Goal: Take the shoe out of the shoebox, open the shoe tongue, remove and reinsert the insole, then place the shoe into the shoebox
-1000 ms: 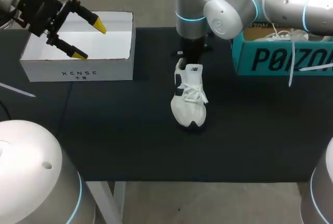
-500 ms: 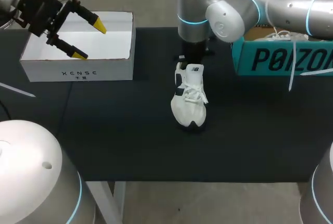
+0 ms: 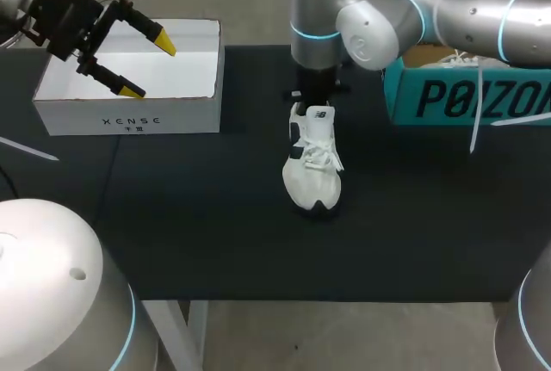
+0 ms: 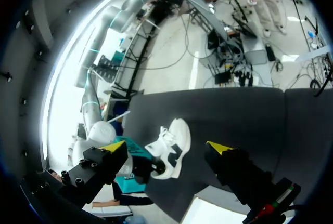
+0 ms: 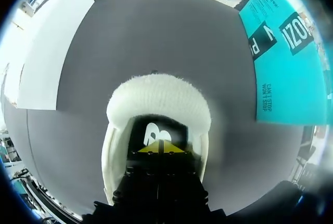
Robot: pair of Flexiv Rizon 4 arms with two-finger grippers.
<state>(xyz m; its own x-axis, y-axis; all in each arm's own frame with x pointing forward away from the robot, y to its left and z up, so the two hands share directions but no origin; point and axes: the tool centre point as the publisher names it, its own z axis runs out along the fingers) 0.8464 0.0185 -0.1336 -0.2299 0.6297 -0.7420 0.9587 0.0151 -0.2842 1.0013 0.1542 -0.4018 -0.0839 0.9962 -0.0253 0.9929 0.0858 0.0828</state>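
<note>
— The left arm (image 3: 60,14) hangs over the white box (image 3: 129,117) at ten o'clock, jaws wide, holding nothing.
— And the white sneaker (image 3: 312,169)?
— Upright at the centre of the table (image 3: 207,242), toe to six o'clock. The right arm (image 3: 448,9) stands over its heel opening, jaws narrow, tips together; a pinch can't be confirmed.
— The risk?
— A shallow hold would likely slip off, and a hard pull could tip the unbraced sneaker. The teal shoebox (image 3: 465,100) sits at two o'clock.

The right arm (image 3: 413,18) has shifted slightly left above the shoe (image 3: 314,169).
</note>
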